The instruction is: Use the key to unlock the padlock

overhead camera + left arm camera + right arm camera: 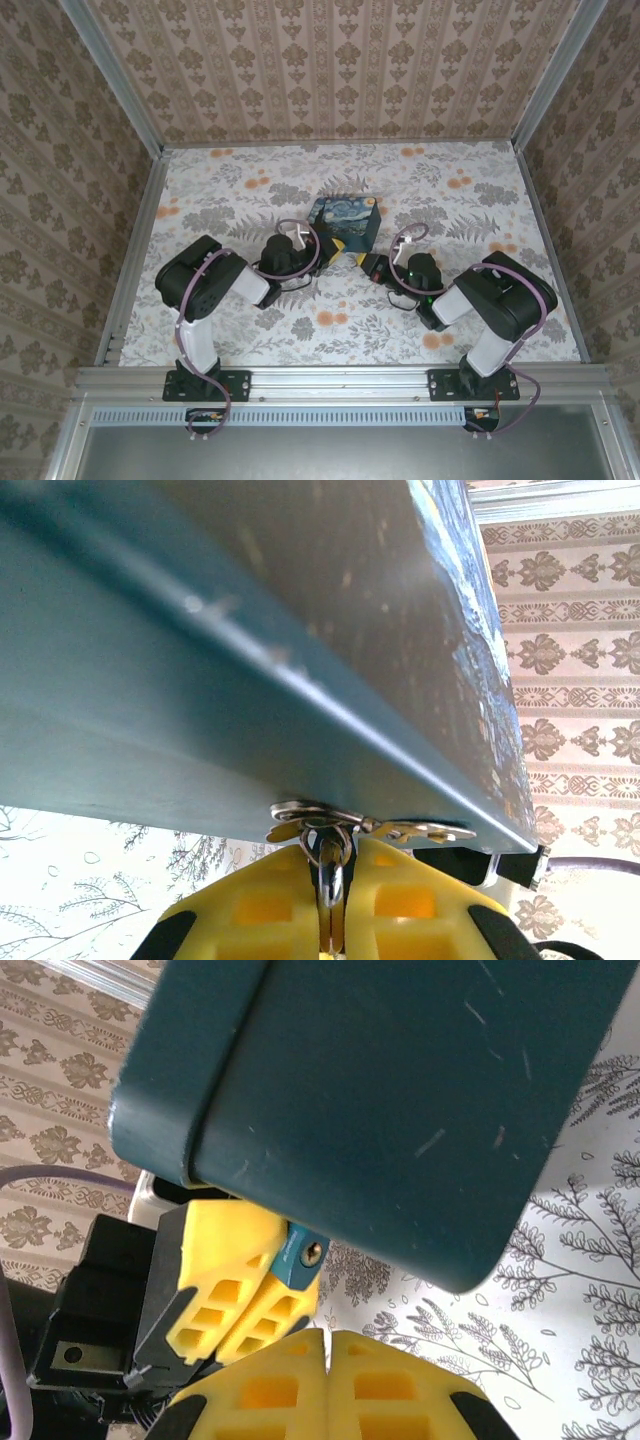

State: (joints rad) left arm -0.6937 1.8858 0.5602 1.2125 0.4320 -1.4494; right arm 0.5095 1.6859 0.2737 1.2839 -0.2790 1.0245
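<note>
**Two grippers closed at the front of the box**

On the left, the padlock (300,1256) is gripped by the left gripper (332,855). Its jaws are clamped on the metal shackle (331,882), just under the hasp (335,818) of the dark-blue box (345,222). On the right, the right gripper (326,1348) is held just beside the padlock, jaws pressed shut. Whether the key is pinched between them cannot be told.

The left arm (205,285) and the right arm (500,295) are being shown in black with white lower links, each being trailed by a purple cable (595,862). Yellow fingers (265,910) with square recesses and black edges are being shown on the left gripper (330,890) and the right gripper (325,1345).
</note>
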